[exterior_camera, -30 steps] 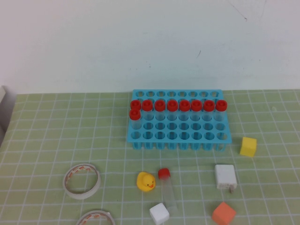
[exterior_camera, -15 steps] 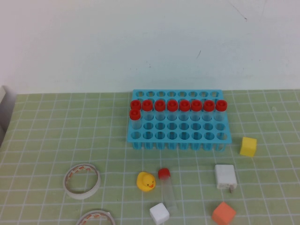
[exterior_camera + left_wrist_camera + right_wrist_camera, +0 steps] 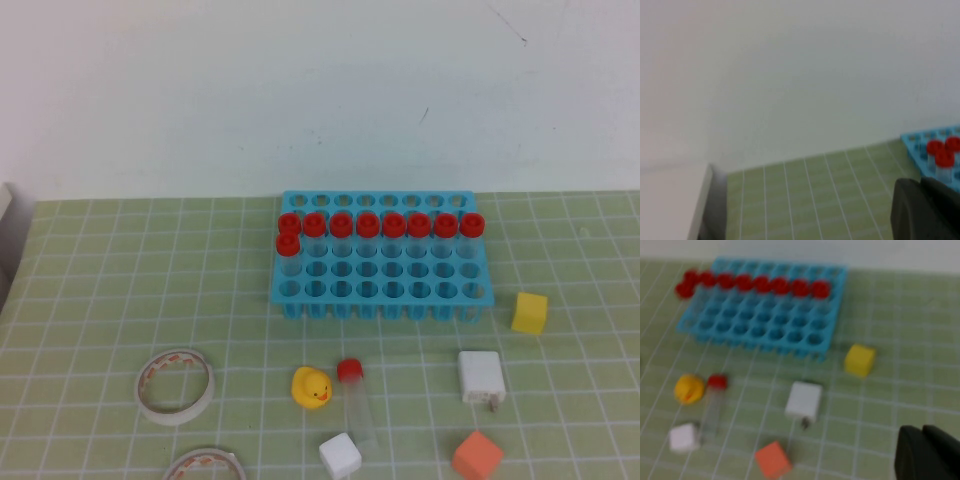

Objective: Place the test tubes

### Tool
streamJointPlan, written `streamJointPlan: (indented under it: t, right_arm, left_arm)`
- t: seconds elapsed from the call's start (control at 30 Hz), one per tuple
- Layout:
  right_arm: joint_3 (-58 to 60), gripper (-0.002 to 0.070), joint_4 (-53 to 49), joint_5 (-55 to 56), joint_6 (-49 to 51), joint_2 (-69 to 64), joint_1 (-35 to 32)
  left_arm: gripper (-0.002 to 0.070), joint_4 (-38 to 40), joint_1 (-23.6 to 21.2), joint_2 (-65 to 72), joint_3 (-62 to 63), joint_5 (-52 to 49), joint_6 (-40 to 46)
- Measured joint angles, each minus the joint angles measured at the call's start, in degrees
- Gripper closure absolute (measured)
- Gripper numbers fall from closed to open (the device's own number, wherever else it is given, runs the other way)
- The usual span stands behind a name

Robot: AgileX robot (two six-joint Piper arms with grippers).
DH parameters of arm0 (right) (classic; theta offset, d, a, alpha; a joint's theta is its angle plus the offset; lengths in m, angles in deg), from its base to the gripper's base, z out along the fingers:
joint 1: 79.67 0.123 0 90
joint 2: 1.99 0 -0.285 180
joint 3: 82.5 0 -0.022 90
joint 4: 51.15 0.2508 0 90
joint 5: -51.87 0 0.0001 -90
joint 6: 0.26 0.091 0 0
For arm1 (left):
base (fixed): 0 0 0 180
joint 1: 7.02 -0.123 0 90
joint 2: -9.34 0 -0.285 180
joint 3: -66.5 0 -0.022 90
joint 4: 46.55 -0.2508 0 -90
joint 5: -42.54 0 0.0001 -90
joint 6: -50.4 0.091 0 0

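A: Okay, risks first. Where was the loose test tube (image 3: pixel 356 400)?

B: Flat on the worktop (image 3: pixel 100 300) near the front edge, red cap toward the rack (image 3: pixel 385 309) and well apart from it. The rubber duck (image 3: pixel 311 387) sat just beside the cap and the white cube (image 3: pixel 340 456) just beside the clear end. It's a tight pocket. Fingers coming down could knock either one, or set the round tube rolling.

A: Grippers?

B: Both clenched, holding nothing. The left gripper (image 3: pixel 927 210) sat toward the worktop's left side, facing the back edge with the rack's left end in sight. The right gripper (image 3: pixel 927 455) hung over the front-right part. Neither showed in the high view. Going down closed would probably just shove the tube.

A: Rack end?

B: There were nine racked tubes (image 3: pixel 380 228): eight along the second row from the back, and one at the left end of the next row. The free hole beside that one was close, so a tilted tube could clip a cap or miss the hole.

A: Room?

B: The left half was open except for tape rolls (image 3: pixel 175 385) near the front-left corner. The right was busier, with the yellow cube (image 3: pixel 529 312), white charger (image 3: pixel 481 377) and orange cube (image 3: pixel 476 455) between the rack and the front-right corner. The bare strip between rack and tube looked like the lift lane.
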Motion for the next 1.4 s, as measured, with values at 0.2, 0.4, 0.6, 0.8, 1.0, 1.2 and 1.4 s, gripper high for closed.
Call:
streamJointPlan:
  t: [0.2,0.4,0.6,0.8,1.0,1.2,1.4]
  right_arm:
    - [-3.70,0.0678,12.59,-0.58,-18.36,-18.01,0.00]
    - [-6.06,0.0677,19.08,2.23,-28.51,-34.89,1.86]
    - [-10.02,0.0677,18.74,6.22,-29.03,-44.97,14.30]
    - [-16.85,0.0676,11.72,9.00,-21.07,-53.96,27.85]
    - [-25.88,0.0676,-1.36,6.31,-10.18,-63.12,36.59]
    - [-35.39,0.0676,-6.41,0.56,-3.63,-70.91,38.58]
    - [-40.72,0.0617,-6.77,-2.67,0.73,-76.10,38.58]
  left_arm:
    - [0.0676,0.00,0.00,3.56,0.00,-3.27,0.00]
    - [0.0676,0.00,0.00,4.56,0.00,-3.27,0.00]
    - [0.0676,0.00,0.00,4.63,0.00,-3.27,0.00]
    - [0.0676,0.00,0.00,4.63,-2.14,-0.94,0.00]
    - [0.0676,0.11,0.00,4.63,-2.27,1.04,0.00]
    - [0.0676,0.11,0.00,4.63,-2.53,1.04,0.00]
    - [0.0676,0.11,0.00,4.63,-2.79,1.04,0.00]
